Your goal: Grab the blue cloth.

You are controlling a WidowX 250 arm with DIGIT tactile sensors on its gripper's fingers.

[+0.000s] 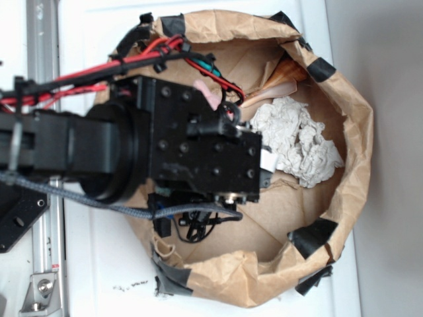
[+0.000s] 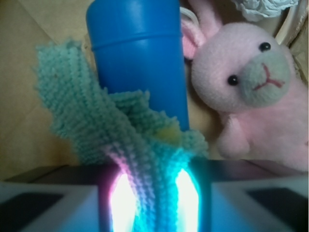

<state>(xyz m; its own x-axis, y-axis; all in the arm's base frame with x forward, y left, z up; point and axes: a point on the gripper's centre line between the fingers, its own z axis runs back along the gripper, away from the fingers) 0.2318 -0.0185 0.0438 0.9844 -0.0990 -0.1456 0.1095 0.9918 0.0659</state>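
Note:
In the wrist view my gripper (image 2: pixel 153 193) is shut on the blue cloth (image 2: pixel 96 111), a light teal terry square with frayed edges. The cloth is pinched between the two glowing fingers and fans out upward to the left. Behind it lies a bright blue plastic cylinder (image 2: pixel 140 53). In the exterior view the black arm and wrist block (image 1: pixel 198 158) reach into a brown paper bag (image 1: pixel 350 99) and hide the cloth and the fingers.
A pink plush bunny (image 2: pixel 251 92) lies right of the cylinder; its ear shows in the exterior view (image 1: pixel 210 94). A crumpled off-white cloth (image 1: pixel 297 142) lies in the bag. The bag's tall taped walls ring the arm. Red cables (image 1: pixel 132 63) trail from it.

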